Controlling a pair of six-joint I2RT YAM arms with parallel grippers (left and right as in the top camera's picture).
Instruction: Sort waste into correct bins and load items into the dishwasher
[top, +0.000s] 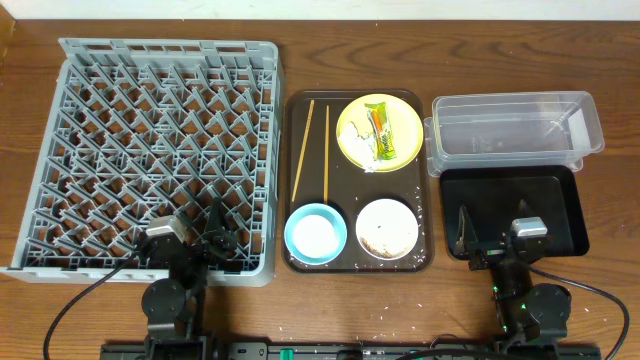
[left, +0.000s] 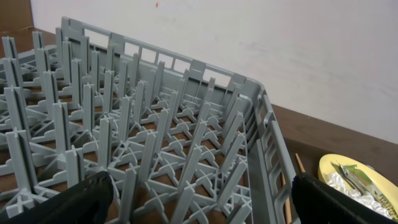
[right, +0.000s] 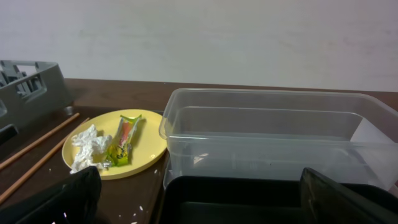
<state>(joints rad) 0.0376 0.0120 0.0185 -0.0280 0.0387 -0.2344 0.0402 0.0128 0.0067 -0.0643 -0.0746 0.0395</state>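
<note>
The grey dish rack (top: 150, 140) fills the left of the table and the left wrist view (left: 155, 124). A yellow plate (top: 352, 125) holds the green-yellow wrapper (top: 380, 133) and crumpled white paper; both also show in the right wrist view (right: 126, 140). Two chopsticks (top: 302, 150), a light blue bowl (top: 316, 233) and a white bowl (top: 387, 228) with brownish scraps lie on the brown tray. The clear tub (top: 515, 125) stands behind the black tray (top: 520, 210). My left gripper (top: 197, 228) is open over the rack's near right corner. My right gripper (top: 493, 230) is open over the black tray's near edge.
The dark brown serving tray (top: 345, 190) sits between the rack and the bins, with white rice grains scattered near the white bowl. In the right wrist view the clear tub (right: 273, 130) stands just behind the black tray (right: 249, 199). A wall lies beyond the table's far edge.
</note>
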